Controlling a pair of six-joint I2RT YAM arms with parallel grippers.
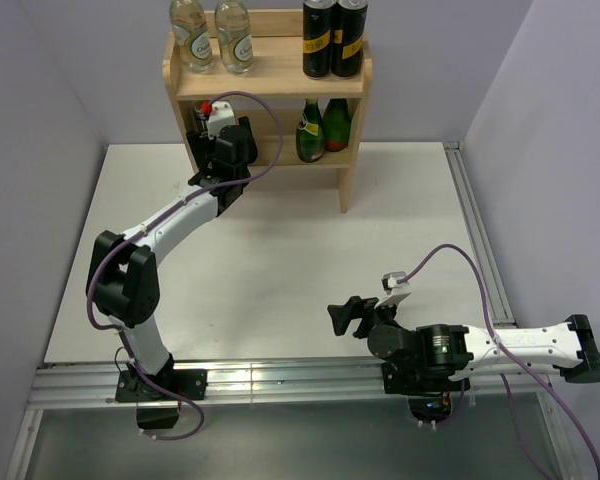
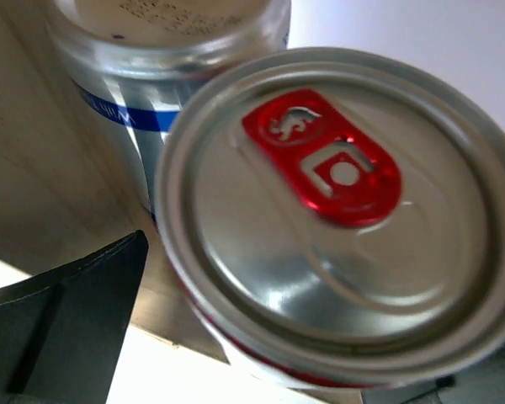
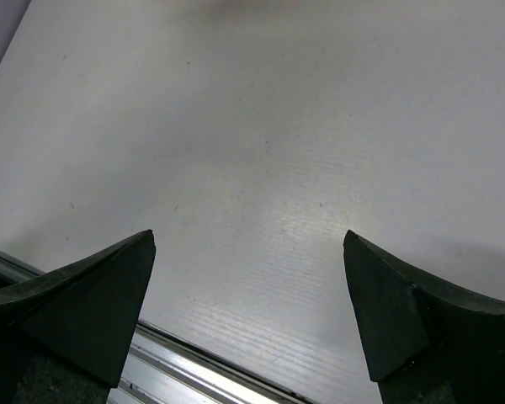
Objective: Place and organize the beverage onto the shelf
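The wooden shelf (image 1: pixel 352 170) stands at the table's far edge. Its top board holds two clear bottles (image 1: pixel 212 38) and two tall black cans (image 1: pixel 334 40). The lower board holds two dark-green bottles (image 1: pixel 322 128). My left gripper (image 1: pixel 212 128) reaches into the left of the lower board. In the left wrist view a silver can with a red tab (image 2: pixel 337 210) sits between the jaws (image 2: pixel 261 337). The left finger (image 2: pixel 67 328) stands apart from it, with wood showing in the gap. A second blue-silver can (image 2: pixel 126 93) stands behind. My right gripper (image 1: pixel 342 315) (image 3: pixel 248 244) is open and empty above the table.
The shelf's left side panel (image 2: pixel 34 151) is close beside the left finger. A metal rail (image 1: pixel 280 380) runs along the table's near edge and shows in the right wrist view (image 3: pixel 194 362). Grey walls close in on both sides.
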